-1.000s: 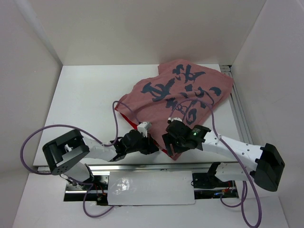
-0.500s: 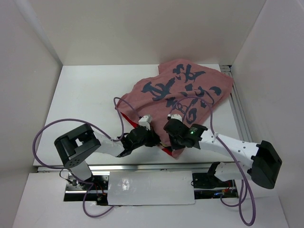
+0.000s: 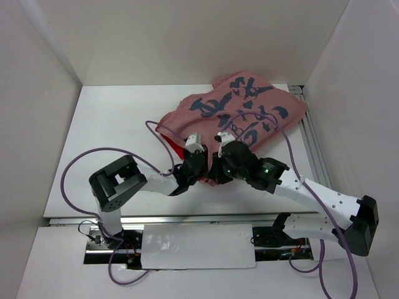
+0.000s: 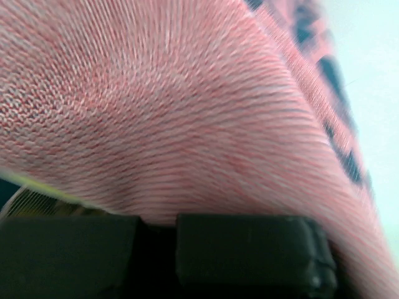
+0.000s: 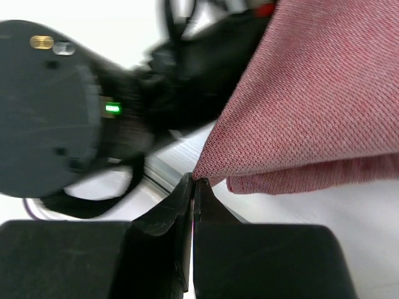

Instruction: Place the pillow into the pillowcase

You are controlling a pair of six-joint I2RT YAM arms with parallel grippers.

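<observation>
Though at pillowcase (image 3: 246, 112), L pincer (image 3: 199, 167) unclear.

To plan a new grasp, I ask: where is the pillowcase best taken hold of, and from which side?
Probably the near corner of the pillowcase, coming from the near side, low over the table. Its top is one broad face with little to pinch, while that corner ends in a thin free edge. The right gripper is shut on just such a corner.

- The pillowcase (image 4: 187, 112) fills the left wrist view, blurred, its edges cut off all round.
- In the top view, the left gripper (image 3: 197, 167) fingertips lie hidden at centre frame.
</observation>
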